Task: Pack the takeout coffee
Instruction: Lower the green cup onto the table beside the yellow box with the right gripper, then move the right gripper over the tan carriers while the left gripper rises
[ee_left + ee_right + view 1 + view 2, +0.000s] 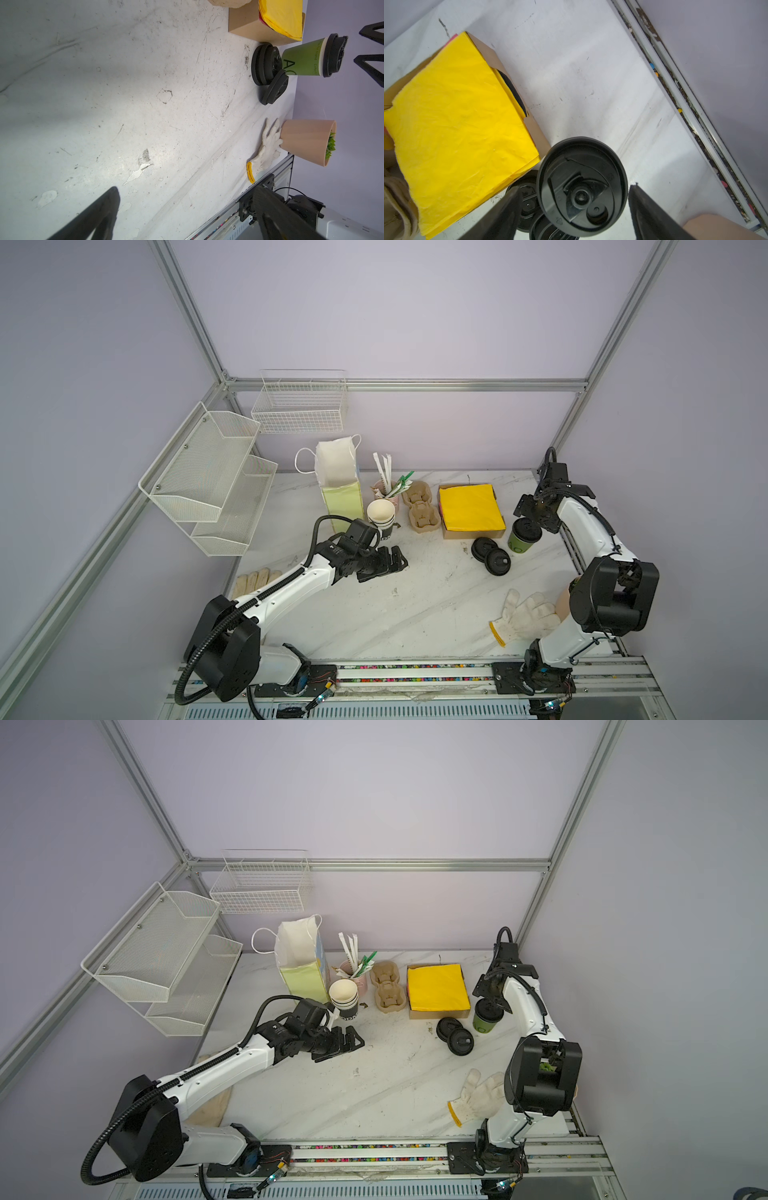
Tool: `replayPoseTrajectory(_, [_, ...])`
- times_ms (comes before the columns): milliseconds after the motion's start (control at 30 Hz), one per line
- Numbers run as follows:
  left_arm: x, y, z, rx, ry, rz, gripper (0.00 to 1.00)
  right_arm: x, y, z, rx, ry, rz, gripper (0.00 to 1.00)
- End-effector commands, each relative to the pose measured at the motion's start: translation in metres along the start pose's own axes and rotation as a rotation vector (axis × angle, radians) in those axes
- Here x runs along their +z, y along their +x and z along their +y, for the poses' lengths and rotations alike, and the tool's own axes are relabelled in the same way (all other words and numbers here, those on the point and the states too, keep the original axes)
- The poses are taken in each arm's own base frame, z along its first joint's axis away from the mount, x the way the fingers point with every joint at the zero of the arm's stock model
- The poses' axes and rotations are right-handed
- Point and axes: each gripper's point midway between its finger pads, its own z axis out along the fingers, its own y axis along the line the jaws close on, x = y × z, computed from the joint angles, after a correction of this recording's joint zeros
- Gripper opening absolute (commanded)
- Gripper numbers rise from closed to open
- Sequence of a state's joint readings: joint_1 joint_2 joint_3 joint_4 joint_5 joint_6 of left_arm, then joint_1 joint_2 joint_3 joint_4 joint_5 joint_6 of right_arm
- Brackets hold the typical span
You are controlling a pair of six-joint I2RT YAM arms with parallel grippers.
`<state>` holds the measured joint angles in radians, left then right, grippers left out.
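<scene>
Takeout coffee (pixel 524 538): one, lidded, upright on table (pixel 415 605) beside cardboard box (pixel 457 533), long axis vertical; right gripper (pixel 575 187) directly above, fingers spread wider than lid, touching nothing; left gripper (pixel 390 566) wide open, well apart.

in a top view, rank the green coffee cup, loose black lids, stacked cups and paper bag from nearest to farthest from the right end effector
1. green coffee cup, directly under the open right end effector
2. loose black lids, beside the cup, toward the table's middle
3. stacked cups, mid-table near the left arm
4. paper bag, behind the stacked cups, farthest across
</scene>
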<state>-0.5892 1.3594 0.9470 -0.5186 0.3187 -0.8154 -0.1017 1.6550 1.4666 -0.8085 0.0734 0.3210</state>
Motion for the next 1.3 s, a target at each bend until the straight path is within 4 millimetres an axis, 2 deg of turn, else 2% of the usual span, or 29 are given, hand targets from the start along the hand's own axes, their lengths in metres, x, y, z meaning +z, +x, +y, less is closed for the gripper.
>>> replayPoseTrajectory(0, [-0.035,-0.034,-0.043,0.07,0.08,-0.118,1.0,-0.028,-0.011,0.013,-0.033,-0.044,-0.059,0.83])
replayPoseTrajectory(133, [-0.063,-0.046,-0.048,0.104,0.042,-0.204,1.0,-0.057,-0.015,0.05,-0.094,-0.155,-0.128,0.83])
replayPoseTrajectory(233, [-0.094,-0.059,-0.044,0.133,-0.029,-0.304,1.0,-0.07,-0.007,0.077,-0.149,-0.21,-0.149,0.82])
replayPoseTrajectory(333, [-0.129,-0.073,-0.038,0.175,-0.105,-0.433,1.0,-0.074,0.013,0.112,-0.202,-0.308,-0.128,0.77])
replayPoseTrajectory(467, [-0.175,-0.087,-0.027,0.218,-0.191,-0.609,1.0,-0.074,0.045,0.167,-0.274,-0.519,-0.074,0.7])
replayPoseTrajectory(567, [-0.199,-0.094,-0.022,0.278,-0.229,-0.726,1.0,-0.068,0.059,0.198,-0.308,-0.632,-0.058,0.68])
replayPoseTrajectory(667, [-0.209,-0.095,-0.01,0.294,-0.269,-0.805,1.0,-0.053,0.067,0.222,-0.315,-0.687,-0.047,0.67])
replayPoseTrajectory(767, [-0.211,-0.092,-0.001,0.289,-0.28,-0.846,1.0,-0.028,0.078,0.238,-0.319,-0.714,-0.005,0.66])
replayPoseTrajectory(867, [-0.208,-0.09,0.008,0.288,-0.282,-0.871,1.0,-0.005,0.091,0.253,-0.336,-0.742,0.03,0.6])
replayPoseTrajectory(1033, [-0.222,-0.092,0.014,0.241,-0.262,-0.933,1.0,0.025,0.102,0.265,-0.34,-0.741,0.046,0.59])
replayPoseTrajectory(1267, [-0.225,-0.094,0.025,0.186,-0.246,-0.954,1.0,0.045,0.114,0.278,-0.395,-0.711,0.048,0.54])
